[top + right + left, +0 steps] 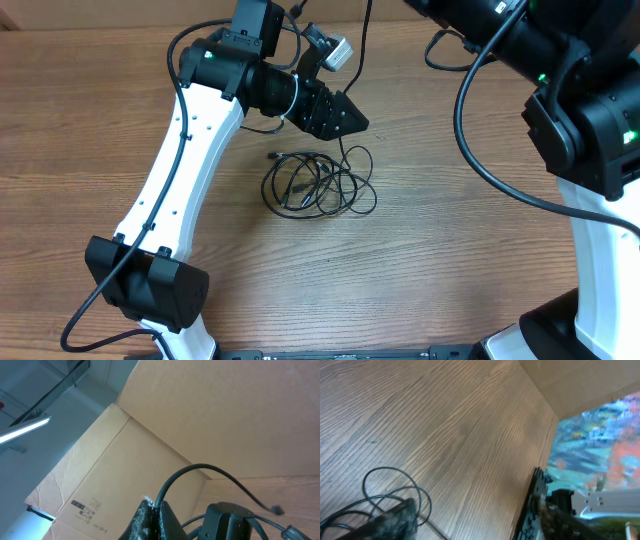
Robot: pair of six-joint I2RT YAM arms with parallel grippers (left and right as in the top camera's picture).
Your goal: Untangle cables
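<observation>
The cables (320, 185) lie as a loose black coil on the wooden table at the centre. One strand (362, 35) rises from the coil past my left gripper and out of the top edge. My left gripper (342, 116) hovers high above the coil's far edge. In the left wrist view its fingers (470, 522) are spread wide, with cable loops (385, 487) beside the left finger. My right gripper is out of the overhead view. In the right wrist view it (157, 507) is shut on a black cable (200, 467) that arcs away to a small plug (274, 509).
A cardboard box wall (210, 420) stands along the table's far edge. The right arm (570, 100) with its thick black cable (470, 140) fills the right side. The left arm's base (150, 285) sits at the front left.
</observation>
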